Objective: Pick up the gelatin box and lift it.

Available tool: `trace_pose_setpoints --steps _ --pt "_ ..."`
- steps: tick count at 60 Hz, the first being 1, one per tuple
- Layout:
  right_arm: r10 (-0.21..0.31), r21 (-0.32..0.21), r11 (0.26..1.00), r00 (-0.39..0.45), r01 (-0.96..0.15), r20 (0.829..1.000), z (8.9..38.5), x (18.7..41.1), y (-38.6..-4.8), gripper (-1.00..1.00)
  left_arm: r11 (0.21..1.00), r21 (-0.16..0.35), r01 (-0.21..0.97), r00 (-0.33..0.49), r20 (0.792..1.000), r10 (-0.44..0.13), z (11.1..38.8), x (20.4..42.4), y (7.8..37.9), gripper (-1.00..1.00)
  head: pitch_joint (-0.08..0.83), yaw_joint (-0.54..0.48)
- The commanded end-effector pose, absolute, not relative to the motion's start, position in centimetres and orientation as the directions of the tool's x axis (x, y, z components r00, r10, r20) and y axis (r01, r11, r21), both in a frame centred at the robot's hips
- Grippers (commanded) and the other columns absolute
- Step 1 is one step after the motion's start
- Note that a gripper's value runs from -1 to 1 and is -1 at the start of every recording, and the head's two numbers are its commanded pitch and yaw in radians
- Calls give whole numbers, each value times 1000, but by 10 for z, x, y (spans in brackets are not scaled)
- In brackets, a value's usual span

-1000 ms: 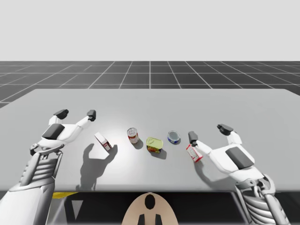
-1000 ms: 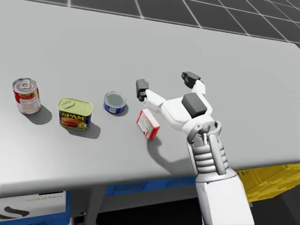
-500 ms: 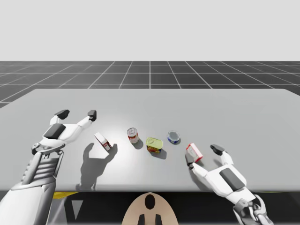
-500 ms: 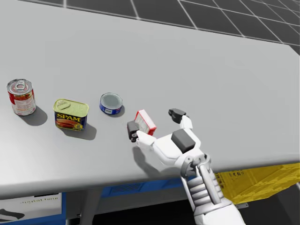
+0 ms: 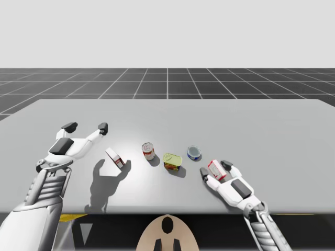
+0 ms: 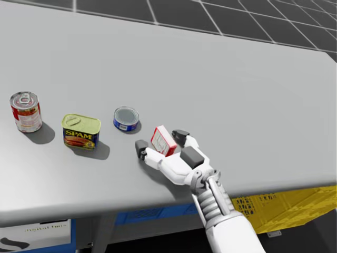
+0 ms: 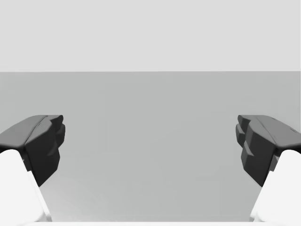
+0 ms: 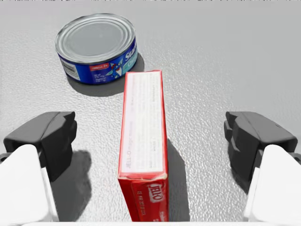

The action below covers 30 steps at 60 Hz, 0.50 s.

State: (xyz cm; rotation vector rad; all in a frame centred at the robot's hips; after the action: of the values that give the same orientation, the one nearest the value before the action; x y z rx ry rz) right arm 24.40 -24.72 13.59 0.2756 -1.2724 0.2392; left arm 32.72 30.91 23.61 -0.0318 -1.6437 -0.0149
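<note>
The gelatin box (image 5: 216,169) is a thin red and white box standing on its narrow edge on the grey table (image 5: 272,130), near the front right. My right gripper (image 5: 215,168) comes at it from the table's front edge and is open. The right wrist view has the gelatin box (image 8: 143,150) midway between the two dark fingers (image 8: 47,139), with a gap on each side. From my head I see the same gripper (image 6: 160,140) straddling the box (image 6: 163,140). My left gripper (image 5: 86,126) hovers open at the far left, and the left wrist view shows this gripper (image 7: 150,146) holding nothing.
A flat blue can (image 8: 96,47) lies just beyond the gelatin box (image 5: 194,152). Leftward stand a yellow-green rectangular tin (image 5: 171,161), a red can (image 5: 148,150) and a second red and white box (image 5: 115,157). A yellow crate (image 6: 284,205) sits below the table's front edge.
My right arm drew back toward the front edge and sank, bringing its open gripper from beside the box to straddling it. My head has turned slightly. The left arm stayed put.
</note>
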Motion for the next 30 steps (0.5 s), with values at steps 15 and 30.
trace_pose_setpoints --steps 15,30 --pt "-8 105 938 283 -330 959 132 242 -245 1000 1000 -10 29 -74 997 12 236 328 310 -1000 664 -372" --pt "-4 103 936 283 -338 959 131 240 -244 1000 1000 -9 29 -69 998 11 235 328 309 -1000 455 -371"
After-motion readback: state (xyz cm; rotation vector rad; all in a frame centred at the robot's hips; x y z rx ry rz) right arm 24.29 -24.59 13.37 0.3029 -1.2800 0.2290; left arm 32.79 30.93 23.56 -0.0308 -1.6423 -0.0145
